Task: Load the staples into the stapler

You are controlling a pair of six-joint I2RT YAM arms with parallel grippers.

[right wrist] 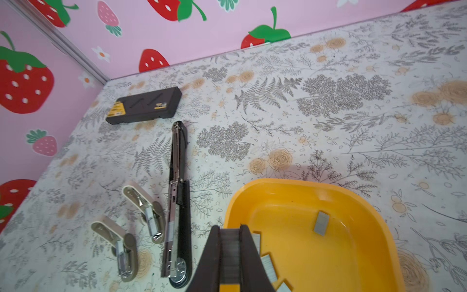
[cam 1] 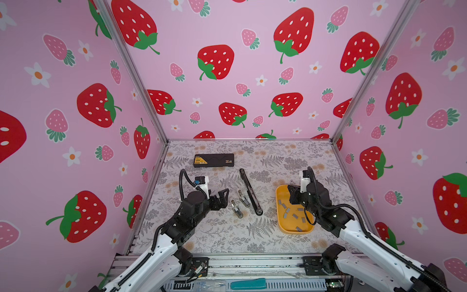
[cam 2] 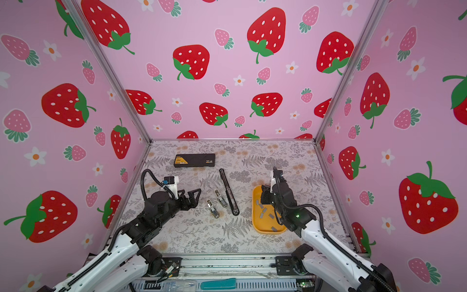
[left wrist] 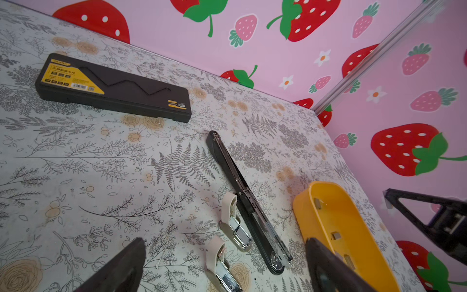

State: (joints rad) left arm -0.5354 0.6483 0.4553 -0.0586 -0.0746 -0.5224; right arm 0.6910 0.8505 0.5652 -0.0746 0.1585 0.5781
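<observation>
The right fingers (right wrist: pixel 209 257) are squeezed shut on a grey staple strip (right wrist: pixel 229 255), just above the edge of the yellow tray (right wrist: pixel 328 265), where more staples (right wrist: pixel 321 223) lie loose. The left fingers (left wrist: pixel 121 265) are wide apart and hold nothing. Between both sets of fingers, the long black stapler (cam 1: pixel 250 192) and two small staplers (cam 1: pixel 236 211) lie open on the worktop (cam 1: pixel 214 235).

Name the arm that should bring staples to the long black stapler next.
Right. The right gripper is shut on a staple strip above the yellow tray, close to the long black stapler. The left gripper hangs open and empty beside the small staplers.
</observation>
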